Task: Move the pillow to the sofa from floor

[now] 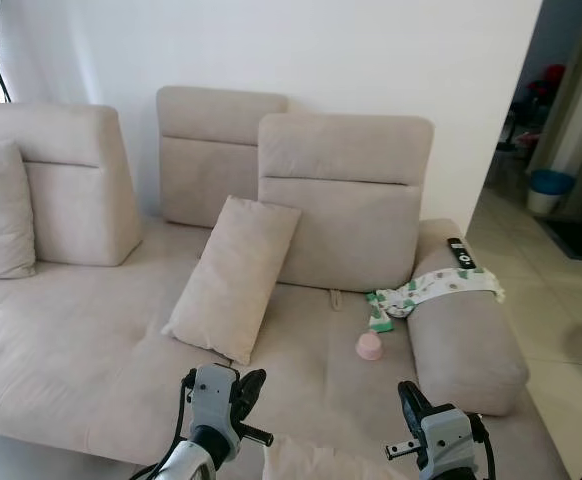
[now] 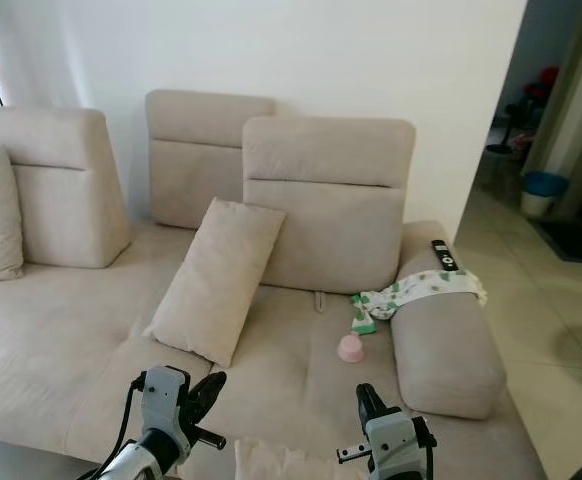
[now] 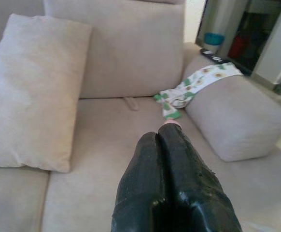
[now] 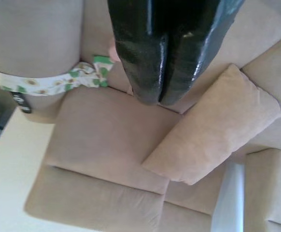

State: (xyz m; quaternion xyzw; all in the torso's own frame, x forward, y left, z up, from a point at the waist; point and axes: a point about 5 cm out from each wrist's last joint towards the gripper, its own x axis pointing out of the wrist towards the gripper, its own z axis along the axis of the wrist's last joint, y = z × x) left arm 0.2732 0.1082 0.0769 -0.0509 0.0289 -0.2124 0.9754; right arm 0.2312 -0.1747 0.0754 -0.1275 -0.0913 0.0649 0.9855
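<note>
A beige pillow (image 1: 233,275) leans upright against the middle backrest of the beige sofa (image 1: 71,340); it also appears in the left wrist view (image 3: 32,92) and the right wrist view (image 4: 217,125). A pale fabric corner (image 1: 311,462) pokes up at the bottom edge between my two arms; I cannot tell what it belongs to. My left gripper (image 1: 248,385) hovers over the seat's front edge, its fingers (image 3: 145,159) pressed shut with nothing between them. My right gripper (image 1: 408,398) is held at the same height in front of the armrest, fingers (image 4: 140,58) shut and empty.
A small pink cup (image 1: 369,346) stands on the seat by the right armrest (image 1: 466,345). A green-patterned cloth (image 1: 436,288) drapes over that armrest, with a black remote (image 1: 461,253) behind it. Another cushion (image 1: 1,210) sits far left. Tiled floor and a blue bin (image 1: 549,190) lie to the right.
</note>
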